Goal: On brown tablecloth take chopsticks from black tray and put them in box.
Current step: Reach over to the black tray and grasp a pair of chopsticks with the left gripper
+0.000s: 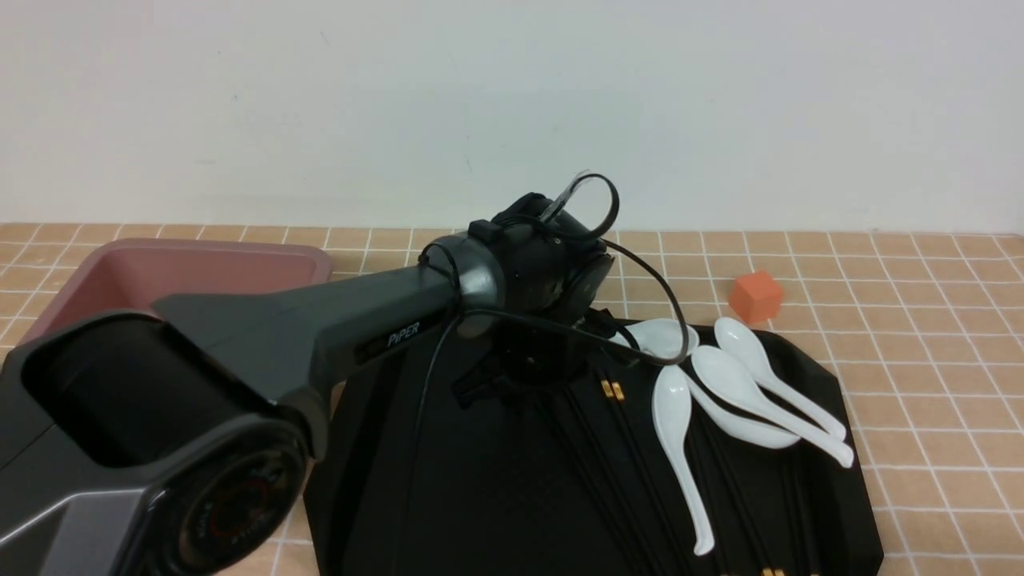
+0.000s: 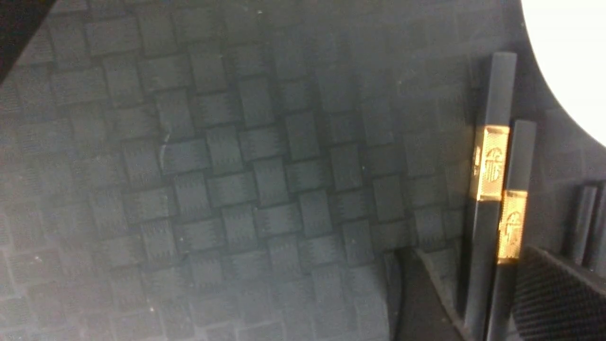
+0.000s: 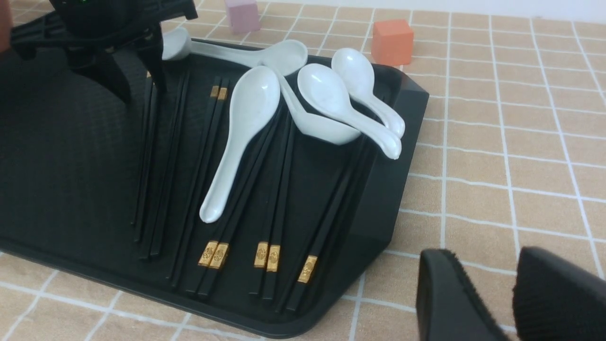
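Note:
The black tray (image 1: 480, 496) lies on the brown tablecloth (image 1: 920, 360). Several black chopsticks (image 3: 272, 203) with gold bands lie along it in pairs. My left gripper (image 2: 468, 251) points down at the tray's far part and straddles one pair of chopsticks (image 2: 492, 161). It is open: the ribbed pad (image 2: 558, 293) lies against the pair, and a dark gap shows at the other finger (image 2: 416, 293). The pink-brown box (image 1: 160, 268) stands at the far left, partly behind my left arm. My right gripper (image 3: 497, 303) hovers open over bare cloth beside the tray's near corner, holding nothing.
Several white spoons (image 1: 744, 384) lie across the chopsticks on the tray's right part. An orange cube (image 1: 756, 296) sits on the cloth just beyond the tray. A pink cube (image 3: 242, 14) sits farther back. A white wall closes off the back.

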Tool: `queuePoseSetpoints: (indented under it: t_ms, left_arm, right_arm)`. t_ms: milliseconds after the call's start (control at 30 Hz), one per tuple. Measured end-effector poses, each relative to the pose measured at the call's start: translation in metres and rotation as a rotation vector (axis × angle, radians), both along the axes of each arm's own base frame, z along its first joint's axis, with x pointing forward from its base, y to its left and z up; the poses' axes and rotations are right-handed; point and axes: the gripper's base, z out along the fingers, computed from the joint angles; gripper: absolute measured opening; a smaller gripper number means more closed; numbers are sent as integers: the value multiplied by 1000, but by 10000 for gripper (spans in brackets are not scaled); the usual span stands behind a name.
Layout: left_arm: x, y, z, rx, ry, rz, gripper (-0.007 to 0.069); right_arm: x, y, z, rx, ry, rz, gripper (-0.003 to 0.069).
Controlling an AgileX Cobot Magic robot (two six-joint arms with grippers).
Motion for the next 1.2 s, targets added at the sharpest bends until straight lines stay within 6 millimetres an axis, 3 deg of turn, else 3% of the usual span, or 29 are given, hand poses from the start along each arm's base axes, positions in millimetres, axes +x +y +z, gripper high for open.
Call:
queuePoseSetpoints:
  t_ms: [333, 633, 967, 1200]
  left_arm:
    - [-1, -1, -3, 13, 31, -25, 293]
    - [-8, 5, -6, 104, 119, -67, 124]
    - [-10, 7, -5, 140, 143, -129, 121]
    - [-18, 13, 8, 160, 199, -164, 122]
  right_arm:
    - [0, 0, 0, 0, 0, 0, 240]
    - [0, 0, 0, 0, 0, 0, 240]
    - [0, 0, 0, 0, 0, 0, 240]
    - [0, 0, 0, 0, 0, 0, 240]
